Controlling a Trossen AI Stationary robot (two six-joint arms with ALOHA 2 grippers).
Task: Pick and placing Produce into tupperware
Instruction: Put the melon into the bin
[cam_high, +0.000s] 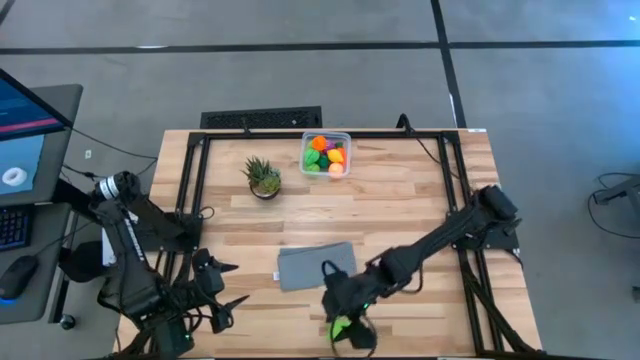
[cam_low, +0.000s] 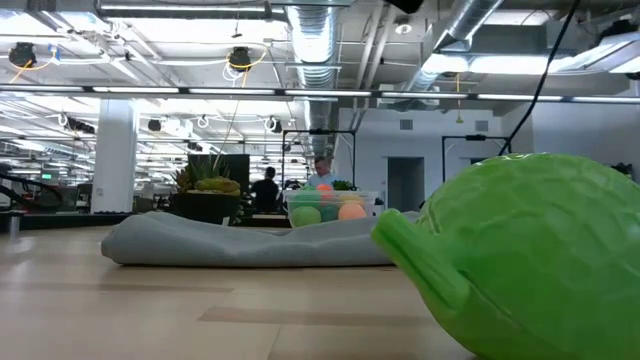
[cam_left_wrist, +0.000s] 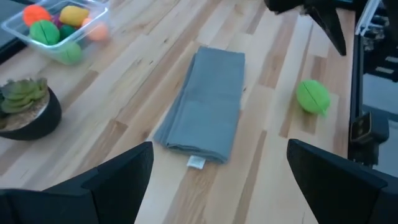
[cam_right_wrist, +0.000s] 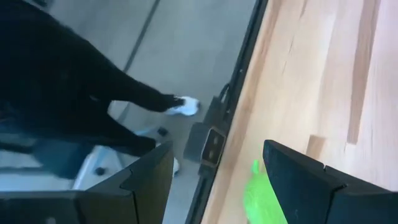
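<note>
One green toy vegetable (cam_high: 342, 326) lies on the table by its near edge; it fills the right of the low view (cam_low: 530, 265) and shows in the left wrist view (cam_left_wrist: 313, 96). My right gripper (cam_right_wrist: 217, 180) hovers over it, open, with the green piece (cam_right_wrist: 261, 196) showing between its fingers and apart from them. The clear tupperware (cam_high: 327, 153) stands at the far edge and holds several orange, green, yellow and pink pieces (cam_left_wrist: 43, 28). My left gripper (cam_high: 232, 285) waits open near the table's left near corner.
A folded grey cloth (cam_high: 316, 265) lies flat between the green piece and the tub. A spiky potted plant (cam_high: 263, 178) stands left of the tub. A person's dark legs and white shoe (cam_right_wrist: 183, 106) show beyond the table's near edge. Black frame rails (cam_high: 190, 170) run along both sides.
</note>
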